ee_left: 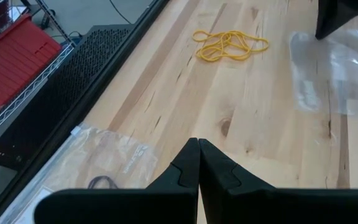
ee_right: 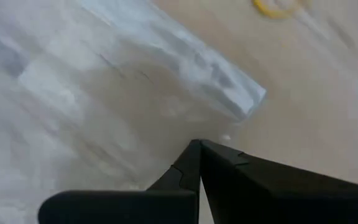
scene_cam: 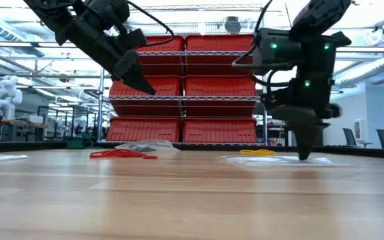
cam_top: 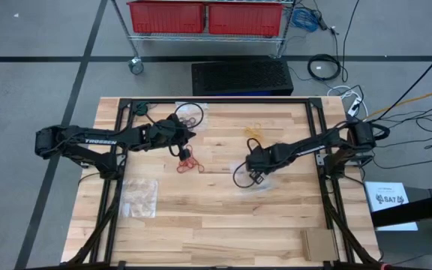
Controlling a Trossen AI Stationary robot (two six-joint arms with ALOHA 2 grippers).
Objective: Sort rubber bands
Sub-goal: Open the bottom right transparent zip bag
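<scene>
right gripper point(scene_cam: 305, 155) fingers pressed together, empty, tips down on clear bag point(cam_top: 255, 185). left gripper point(scene_cam: 142, 85) also closed, empty, raised above red bands point(cam_top: 187, 164). yellow bands point(ee_left: 229, 45) ahead of left fingers, beside bag. likely between picks; next needs fingers opened over a pile. open wood all round, table edges far.

Red rubber bands point(cam_top: 187, 166) heaped mid-table; yellow bands point(ee_left: 230, 45) apart; black bands point(cam_top: 188, 118) on bag.

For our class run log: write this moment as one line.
left gripper shut, raised | right gripper shut, on clear bag | red bands, yellow bands loose
</scene>
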